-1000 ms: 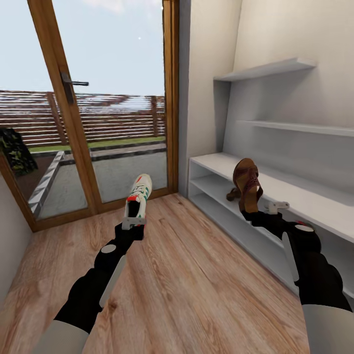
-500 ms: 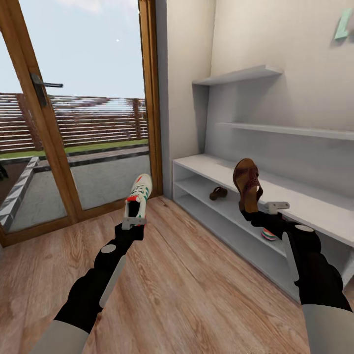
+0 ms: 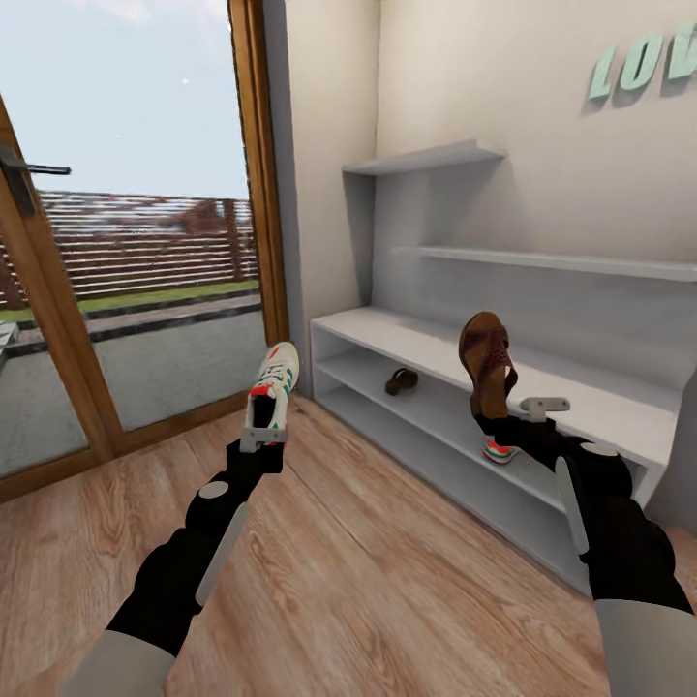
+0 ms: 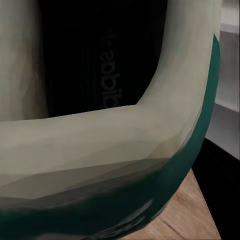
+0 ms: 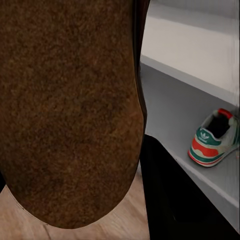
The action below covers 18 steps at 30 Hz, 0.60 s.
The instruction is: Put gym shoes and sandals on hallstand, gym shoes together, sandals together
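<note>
The left tool [image 3: 261, 438] grips a sneaker [image 3: 274, 382] upright above the floor [image 3: 368, 581], the right tool [image 3: 503, 418] grips a sandal [image 3: 486, 360] upright before the shoe rack [image 3: 581, 407], whose shelf holds another sandal [image 3: 401, 380] and sneaker [image 5: 214, 138].

Racked gym shoe [image 3: 499, 449] half hidden behind right arm, teal letters [image 3: 644, 66] cut by frame edge

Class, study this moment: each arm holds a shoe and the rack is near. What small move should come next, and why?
Probably ease the right pincer with its sandal toward the upper shelf opening of the hallstand, where the other sandal lies. A gym shoe also rests on that shelf, so the left pincer's sneaker can follow beside it.
</note>
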Motion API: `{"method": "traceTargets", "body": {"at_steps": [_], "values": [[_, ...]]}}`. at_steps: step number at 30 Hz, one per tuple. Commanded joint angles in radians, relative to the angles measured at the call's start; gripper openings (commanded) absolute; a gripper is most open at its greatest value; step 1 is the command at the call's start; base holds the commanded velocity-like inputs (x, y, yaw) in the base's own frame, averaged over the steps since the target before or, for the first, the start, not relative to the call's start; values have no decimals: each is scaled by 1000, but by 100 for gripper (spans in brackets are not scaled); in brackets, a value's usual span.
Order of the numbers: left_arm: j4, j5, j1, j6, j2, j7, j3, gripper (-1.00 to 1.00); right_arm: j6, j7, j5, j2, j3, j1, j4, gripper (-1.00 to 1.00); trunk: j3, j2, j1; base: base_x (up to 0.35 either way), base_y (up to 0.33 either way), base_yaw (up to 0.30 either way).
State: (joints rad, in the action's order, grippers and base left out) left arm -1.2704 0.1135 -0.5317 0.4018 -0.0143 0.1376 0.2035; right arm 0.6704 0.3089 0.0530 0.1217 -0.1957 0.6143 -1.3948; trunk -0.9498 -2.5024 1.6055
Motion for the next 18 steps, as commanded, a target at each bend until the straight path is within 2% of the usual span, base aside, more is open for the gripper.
{"method": "traceTargets", "body": {"at_steps": [1, 8, 18], "values": [[-1, 11, -1, 4, 0, 8, 2, -100, 6, 4, 2, 0, -1, 1, -1, -100, 0, 0, 0, 93, 145, -235], [-1, 11, -1, 4, 0, 8, 2, -100, 6, 4, 3, 0, -1, 1, -1, -100, 7, 0, 0, 108, 212, -235], [-1, 11, -1, 4, 1, 8, 2, -100, 6, 4, 3, 0, -1, 1, -1, -100, 17, 0, 0, 6, 16, -235]]}}
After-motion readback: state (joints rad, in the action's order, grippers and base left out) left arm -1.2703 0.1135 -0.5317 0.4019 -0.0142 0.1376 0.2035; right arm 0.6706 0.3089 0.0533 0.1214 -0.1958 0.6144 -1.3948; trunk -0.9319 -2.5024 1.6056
